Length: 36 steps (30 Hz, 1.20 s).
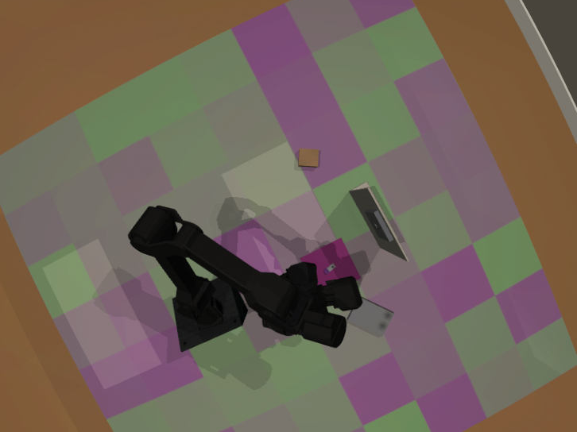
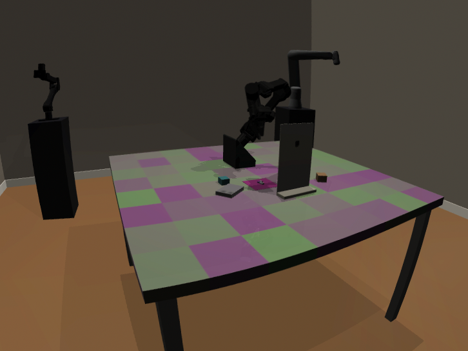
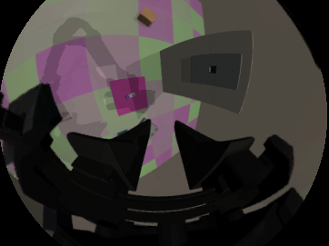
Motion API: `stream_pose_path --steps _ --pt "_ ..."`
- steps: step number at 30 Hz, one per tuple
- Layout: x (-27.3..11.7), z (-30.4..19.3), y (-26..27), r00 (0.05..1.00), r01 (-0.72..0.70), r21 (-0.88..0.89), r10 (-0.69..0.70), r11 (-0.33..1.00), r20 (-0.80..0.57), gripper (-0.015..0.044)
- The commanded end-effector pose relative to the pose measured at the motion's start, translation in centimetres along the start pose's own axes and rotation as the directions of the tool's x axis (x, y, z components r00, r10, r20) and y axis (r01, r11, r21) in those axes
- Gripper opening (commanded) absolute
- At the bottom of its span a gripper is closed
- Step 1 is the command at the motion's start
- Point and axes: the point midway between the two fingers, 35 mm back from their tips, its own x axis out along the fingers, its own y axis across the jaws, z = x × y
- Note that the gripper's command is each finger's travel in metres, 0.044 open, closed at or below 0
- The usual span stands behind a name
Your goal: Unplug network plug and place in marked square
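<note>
The small plug [image 1: 330,268] [image 2: 260,182] [image 3: 130,95] lies on the magenta marked square [image 1: 342,249] [image 2: 253,181] [image 3: 122,109], inside its edges. The upright panel [image 1: 362,203] [image 2: 294,163] [image 3: 173,69] stands beside the square. Its socket [image 3: 213,69] shows as a dark, empty opening in the wrist view. My gripper [image 3: 163,123] is open, with a gap between its two fingertips and nothing held. It hangs above the table, apart from the plug, the square and the panel. In the top view the arm hides the fingertips.
A brown block [image 1: 308,157] [image 2: 321,177] [image 3: 147,16] lies beyond the panel's side. A flat grey box [image 1: 369,317] [image 2: 229,190] lies on the other side of the square, with a teal block [image 2: 224,180] near it. Two other arms stand on pedestals behind the table.
</note>
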Motion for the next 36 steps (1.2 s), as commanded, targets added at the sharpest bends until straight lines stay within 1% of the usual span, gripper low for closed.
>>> stream_pose_path --steps 1,7,18,36 --pt "-1.1 0.2 -0.6 1.000 0.003 -0.002 -0.003 1.000 0.009 0.0156" --pt "-2.5 0.4 -1.2 1.000 0.006 -0.003 -0.006 1.000 0.012 0.0156" --pt "-2.5 0.4 -1.2 1.000 0.006 -0.003 -0.006 1.000 0.012 0.0440" --pt "-2.5 0.4 -1.2 1.000 0.006 -0.003 -0.006 1.000 0.012 0.0440"
